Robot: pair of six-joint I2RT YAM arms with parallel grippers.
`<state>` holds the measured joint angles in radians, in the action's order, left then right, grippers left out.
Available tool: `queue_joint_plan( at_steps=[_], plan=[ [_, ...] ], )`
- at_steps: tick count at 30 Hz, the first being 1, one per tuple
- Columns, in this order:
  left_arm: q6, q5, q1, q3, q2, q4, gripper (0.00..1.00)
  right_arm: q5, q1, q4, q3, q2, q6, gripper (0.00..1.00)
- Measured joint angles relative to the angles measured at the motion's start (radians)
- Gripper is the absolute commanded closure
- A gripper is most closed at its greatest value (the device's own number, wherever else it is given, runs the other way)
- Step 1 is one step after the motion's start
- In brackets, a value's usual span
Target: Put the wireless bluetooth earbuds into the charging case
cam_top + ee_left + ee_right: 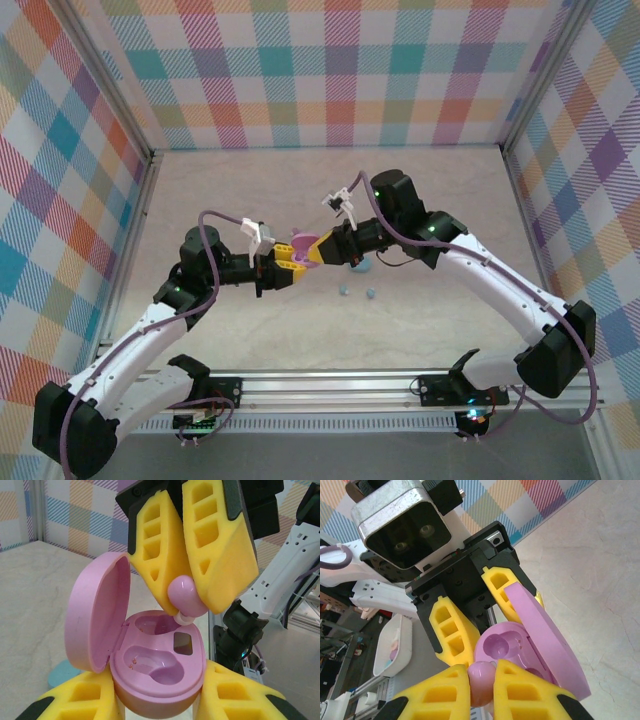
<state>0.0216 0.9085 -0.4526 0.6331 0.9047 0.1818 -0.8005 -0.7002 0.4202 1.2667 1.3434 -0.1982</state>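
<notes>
An open pink charging case (165,677) is held above the table with my left gripper (157,697) shut on its base. Its lid (95,615) stands up at the back, and both wells are empty. My right gripper (482,680) is shut on a pinkish earbud (481,681). In the left wrist view that earbud (186,596) hangs just above the case's far well, its white tip at the well's edge. From above, the two grippers meet at the case (300,248) mid-table. Two light blue earbuds (343,291) (371,294) lie on the table to the right.
A light blue case (361,265) lies on the table under the right arm. A white tray (395,647) sits off the table near the arm bases. Plaid walls enclose the left, back and right sides.
</notes>
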Motion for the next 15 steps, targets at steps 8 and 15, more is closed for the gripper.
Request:
queue_joint_plan(
  at_steps=[8,15],
  plan=[
    [0.000,0.001,0.000,0.007,0.000,-0.020,0.91,0.011,-0.009,0.039,0.006,0.003,0.055,0.83],
    [-0.003,0.003,0.000,0.008,0.000,-0.027,0.91,0.045,-0.021,0.064,0.019,0.006,0.091,0.85]
  ],
)
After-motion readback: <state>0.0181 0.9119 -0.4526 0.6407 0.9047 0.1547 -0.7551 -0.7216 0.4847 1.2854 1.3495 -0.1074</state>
